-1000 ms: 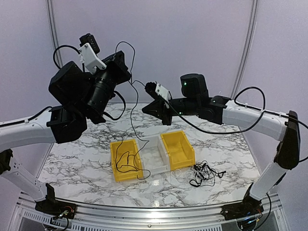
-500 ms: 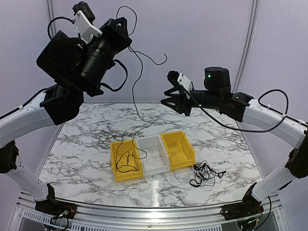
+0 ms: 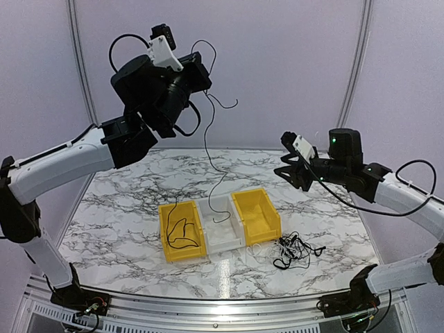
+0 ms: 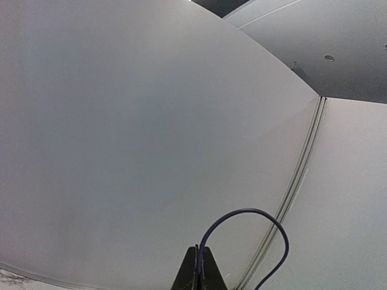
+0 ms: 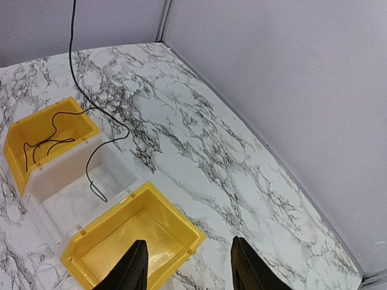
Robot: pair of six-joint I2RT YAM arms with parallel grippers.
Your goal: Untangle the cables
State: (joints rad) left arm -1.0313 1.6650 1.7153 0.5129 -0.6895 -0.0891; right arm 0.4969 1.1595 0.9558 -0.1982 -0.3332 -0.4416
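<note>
At the near edge of the tabletop [image 3: 125,208], the tangle of cables [image 3: 295,251] sits in a dark knot with a pale strand through it, just beside the right yellow bin [image 3: 274,223]. Nobody's on it right now.

One row back, three bins stand side by side. The left yellow bin [image 3: 166,248] already has a sorted cable [image 3: 179,232] coiled loosely inside. The white bin [image 3: 223,243] in the middle is where the action is: the tail of the hanging cable [image 5: 72,42] dangles right into it, though I can't tell whether the tip touches the floor.

Higher up, and here's the change: the right fingers [image 5: 134,266], pinched shut up by the left arm a second ago, have sprung wide apart, hold nothing, and have backed off low to the right. So the cable is free of its second grip.

Highest and farthest, the left fingers [image 4: 199,273] are clamped tight on that cable's top end, a short loop arching above them. The strand hangs alone, clear of the tangle, and its tail has swung from the yellow bin's edge over to the white one.

By my reading, that's one cable separated and lined up for a drop. The knot remains for later.
</note>
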